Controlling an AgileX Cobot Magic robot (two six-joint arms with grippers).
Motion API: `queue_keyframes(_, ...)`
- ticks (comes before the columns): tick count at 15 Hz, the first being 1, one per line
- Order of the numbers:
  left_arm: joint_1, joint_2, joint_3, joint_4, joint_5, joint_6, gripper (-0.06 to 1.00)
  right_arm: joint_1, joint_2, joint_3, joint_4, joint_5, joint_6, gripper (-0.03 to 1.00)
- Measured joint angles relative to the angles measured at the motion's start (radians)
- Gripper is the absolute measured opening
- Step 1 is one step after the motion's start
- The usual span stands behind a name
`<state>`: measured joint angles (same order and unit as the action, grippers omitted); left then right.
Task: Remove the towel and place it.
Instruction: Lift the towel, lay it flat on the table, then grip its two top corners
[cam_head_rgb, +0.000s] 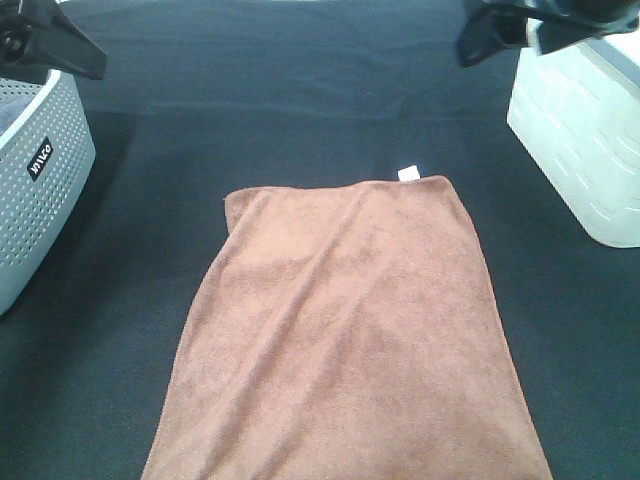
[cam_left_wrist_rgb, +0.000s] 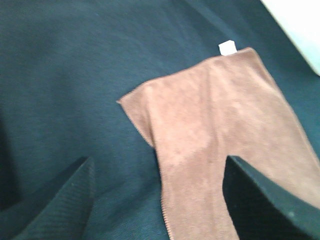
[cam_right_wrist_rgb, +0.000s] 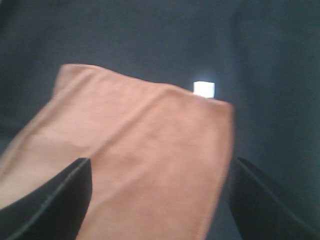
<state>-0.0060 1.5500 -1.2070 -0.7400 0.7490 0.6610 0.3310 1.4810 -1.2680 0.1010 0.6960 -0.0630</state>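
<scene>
The reddish-brown towel lies flat on the black table cloth, running off the near edge of the exterior view. Its small white tag sits at the far right corner. My left gripper hangs high at the far left, well away from the towel. My right gripper hangs high at the far right, also apart from it. The left wrist view shows the towel, its tag and open, empty fingers. The right wrist view shows the towel, the tag and open, empty fingers.
A grey perforated basket stands at the left edge of the table. A white ribbed container stands at the right edge and shows as a white corner in the left wrist view.
</scene>
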Motion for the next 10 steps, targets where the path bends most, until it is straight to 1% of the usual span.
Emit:
queue_keyframes(2, 0.035, 0.119, -0.095, -0.053, 0.115, 0.045, 0.67, -0.095, 0.077, -0.037, 0.265, 0.031, -0.156, 0.69)
queue_keyframes(3, 0.04, 0.167, -0.129, -0.065, 0.151, 0.057, 0.67, -0.142, 0.11, -0.041, 0.377, 0.043, -0.244, 0.69)
queue_keyframes(4, 0.04, 0.232, -0.16, -0.08, 0.177, 0.067, 0.67, -0.171, 0.144, -0.041, 0.473, 0.05, -0.328, 0.68)
queue_keyframes(5, 0.04, 0.282, -0.177, -0.1, 0.193, 0.08, 0.67, -0.181, 0.173, -0.042, 0.525, 0.057, -0.378, 0.68)
queue_keyframes(6, 0.04, 0.327, -0.19, -0.124, 0.201, 0.094, 0.67, -0.185, 0.203, -0.042, 0.551, 0.055, -0.403, 0.68)
queue_keyframes(8, 0.04, 0.406, -0.217, -0.161, 0.214, 0.105, 0.67, -0.186, 0.25, -0.042, 0.557, 0.013, -0.421, 0.68)
queue_keyframes(9, 0.04, 0.406, -0.217, -0.161, 0.214, 0.105, 0.67, -0.186, 0.25, -0.042, 0.557, 0.013, -0.421, 0.68)
queue_keyframes(10, 0.04, 0.442, -0.235, -0.184, 0.213, 0.103, 0.67, -0.186, 0.27, -0.042, 0.557, -0.029, -0.425, 0.68)
